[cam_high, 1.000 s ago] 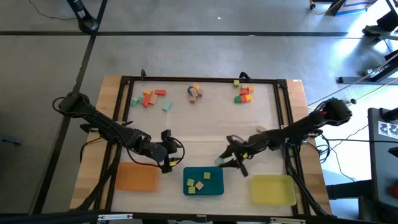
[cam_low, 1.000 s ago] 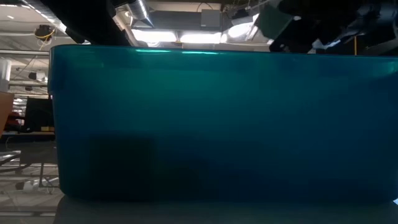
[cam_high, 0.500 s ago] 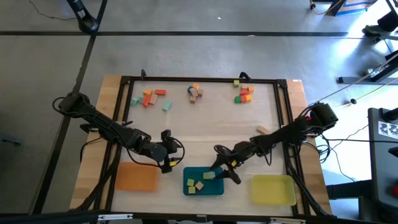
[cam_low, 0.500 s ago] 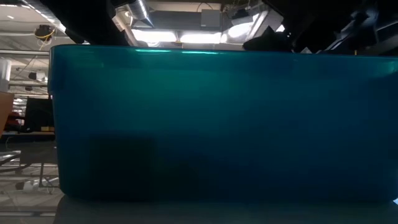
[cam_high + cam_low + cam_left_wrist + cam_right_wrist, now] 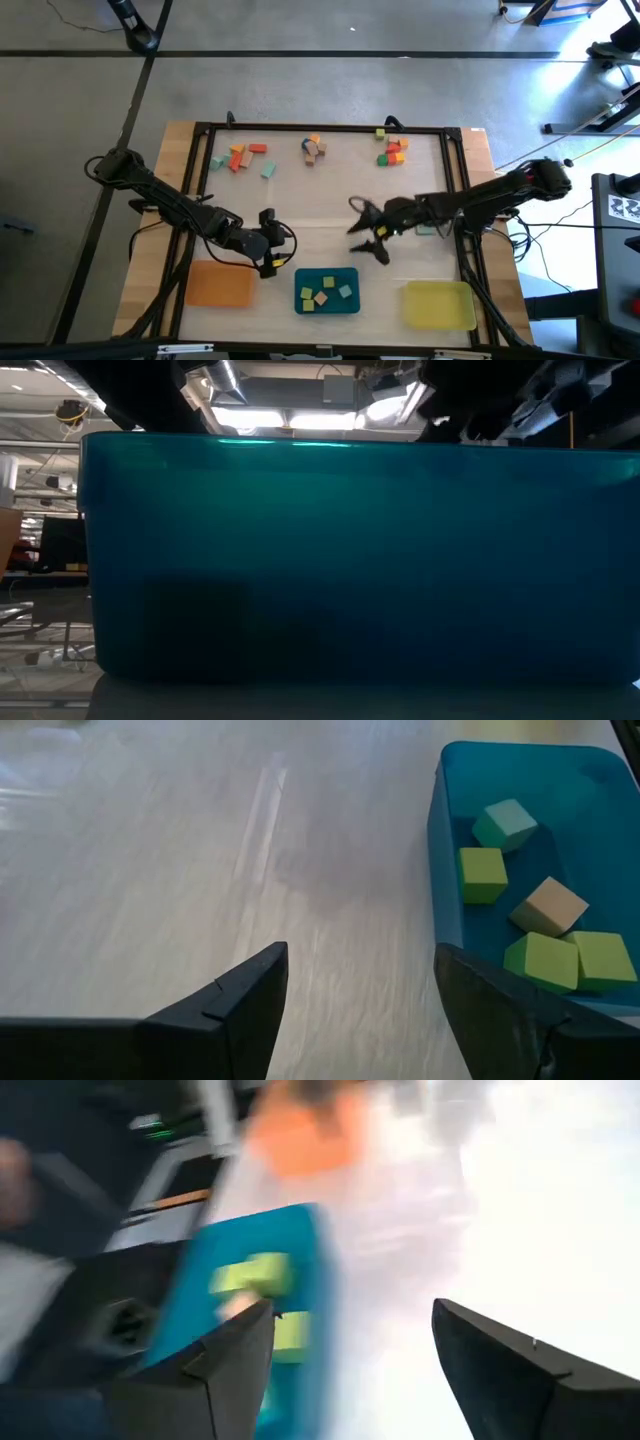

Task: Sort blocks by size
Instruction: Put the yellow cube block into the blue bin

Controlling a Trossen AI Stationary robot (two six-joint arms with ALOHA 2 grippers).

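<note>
1. The blocks are mostly split between two places. Five of them, a mint one, three green and one tan, lie in the teal tray (image 5: 327,291) at the near edge of the table (image 5: 330,200). Most of the rest lie in three loose clusters along the far edge: a far-left cluster (image 5: 240,157), a far-middle cluster (image 5: 314,148) and a far-right cluster (image 5: 392,150).
2. By my judgement the sort is at an early stage. Only the teal tray holds blocks. The orange tray (image 5: 217,284) to its left and the yellow tray (image 5: 438,304) to its right show nothing in them, and most blocks are not yet sorted.
3. The right gripper (image 5: 368,228) hangs over the bare middle of the table, just beyond the teal tray, with its fingers spread and nothing between them in the right wrist view. The far clusters are well apart from it; the far-right one looks nearest.
4. The left gripper (image 5: 268,240) waits near the far-right corner of the orange tray, its fingers wide apart and empty, the teal tray just beside it.
</note>
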